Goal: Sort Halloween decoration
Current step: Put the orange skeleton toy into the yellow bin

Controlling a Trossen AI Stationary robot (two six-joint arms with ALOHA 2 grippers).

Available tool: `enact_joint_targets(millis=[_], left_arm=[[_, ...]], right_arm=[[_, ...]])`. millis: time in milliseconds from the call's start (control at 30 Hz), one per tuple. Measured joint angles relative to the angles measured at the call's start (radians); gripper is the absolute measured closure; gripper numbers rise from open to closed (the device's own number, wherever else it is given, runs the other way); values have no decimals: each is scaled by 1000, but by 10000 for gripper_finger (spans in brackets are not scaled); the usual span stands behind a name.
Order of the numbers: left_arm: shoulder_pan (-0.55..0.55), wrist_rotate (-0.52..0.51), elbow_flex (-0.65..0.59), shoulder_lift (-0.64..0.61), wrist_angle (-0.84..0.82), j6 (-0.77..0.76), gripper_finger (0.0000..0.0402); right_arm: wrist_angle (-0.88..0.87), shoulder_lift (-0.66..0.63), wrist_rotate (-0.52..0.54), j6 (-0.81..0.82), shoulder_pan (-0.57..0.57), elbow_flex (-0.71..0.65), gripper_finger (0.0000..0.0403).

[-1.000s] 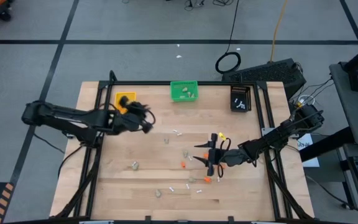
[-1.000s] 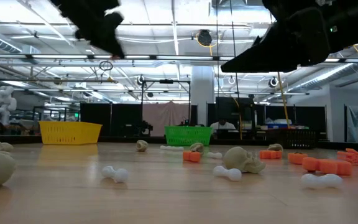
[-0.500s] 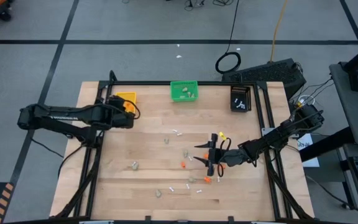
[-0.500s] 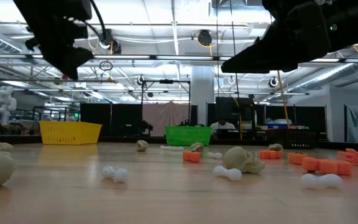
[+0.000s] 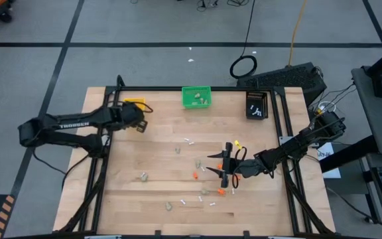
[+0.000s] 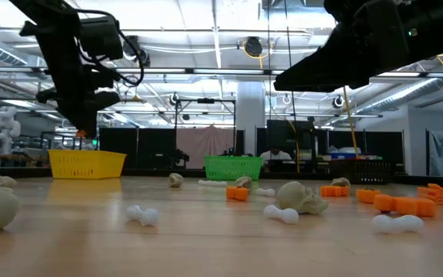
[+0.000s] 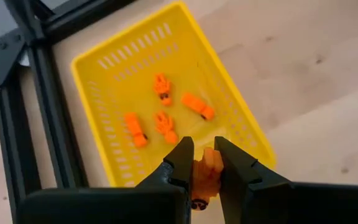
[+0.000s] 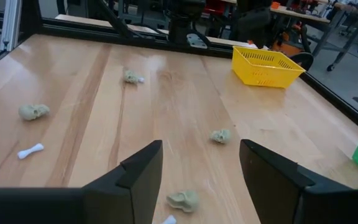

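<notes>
Since a second ago our left gripper (image 7: 204, 163) has swung to the yellow bin (image 7: 104, 68) at the surface's far left corner, fingers clamped on an orange bit (image 7: 205, 171). Our right gripper (image 5: 225, 167) hangs mid-surface, fingers spread.

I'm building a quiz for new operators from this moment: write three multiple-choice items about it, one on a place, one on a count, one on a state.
1. Where is the left gripper?
A. above the yellow bin
B. above the green bin
C. at the table's near edge

2. How many orange pieces lie inside the yellow bin?
A. one
B. four
C. seven

3. How do the right arm's jaws stand?
A. shut on a white stick
B. shut on a grey lump
C. open and holding nothing

Answers:
1 A: the left gripper hangs just over the yellow bin, an orange piece pinched in it.
2 B: the left wrist view shows four there.
3 C: the right gripper shows nothing gripped between its spread jaws.
</notes>
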Motion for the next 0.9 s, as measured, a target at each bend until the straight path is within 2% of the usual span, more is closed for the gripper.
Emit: enact_joint_targets(millis=[300,400,633,900], left_arm=[[207,135,0,26,103,131,359],[250,146,0,56,115,136,359],[272,168,0,128,225,213,359],[272,170,0,175,230,208,358]], right_arm=[[0,0,0,0,0,0,204],[0,0,0,0,0,0,204],[-22,0,0,9,0,0,204],[-30,0,0,11,0,0,204]])
